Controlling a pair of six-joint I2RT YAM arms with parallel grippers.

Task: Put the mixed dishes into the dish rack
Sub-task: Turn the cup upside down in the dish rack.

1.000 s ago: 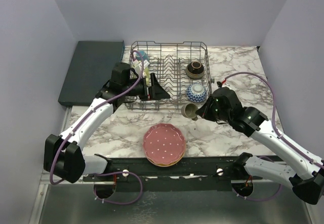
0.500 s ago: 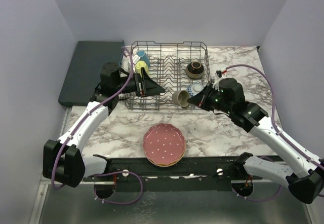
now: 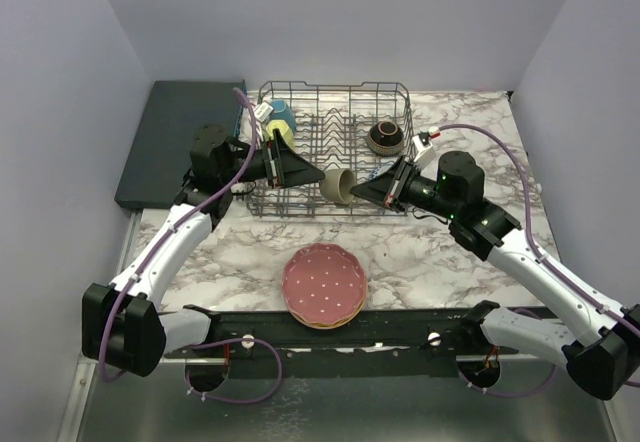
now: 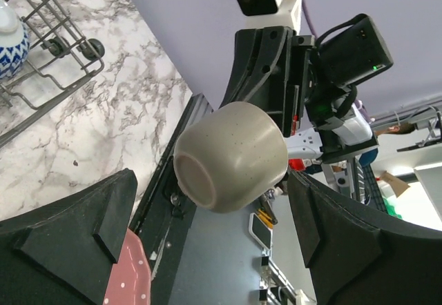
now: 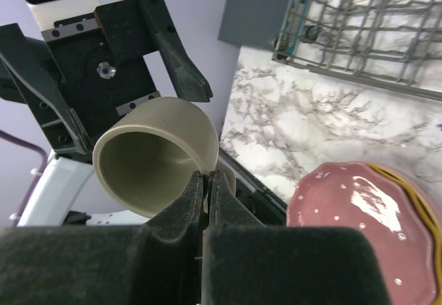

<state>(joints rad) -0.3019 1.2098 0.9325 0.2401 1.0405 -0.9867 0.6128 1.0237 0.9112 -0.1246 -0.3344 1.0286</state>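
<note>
My right gripper [image 3: 362, 194] is shut on the wall of the olive-grey mug [image 3: 338, 186] and holds it on its side in the air over the front edge of the dish rack [image 3: 300, 92]. In the right wrist view the fingers [image 5: 197, 205] pinch the mug [image 5: 155, 154] at its rim. My left gripper [image 3: 310, 174] is open, pointing at the mug's base from the left. In the left wrist view the mug [image 4: 231, 154] hangs just beyond my spread left gripper [image 4: 213, 212], not touching it. A pink dotted plate [image 3: 324, 282] tops a stack at the near edge.
The rack holds a brown bowl [image 3: 385, 137] at the back right, a blue patterned bowl [image 4: 8, 32] in front of it, and blue and yellow mugs [image 3: 278, 122] at the back left. The dark teal slab [image 3: 180, 137] lies left of the rack. Grey walls close in on three sides.
My right gripper has carried the mug left and up from the table's right side to over the rack's front. My left gripper has drawn back a little and faces the mug.
</note>
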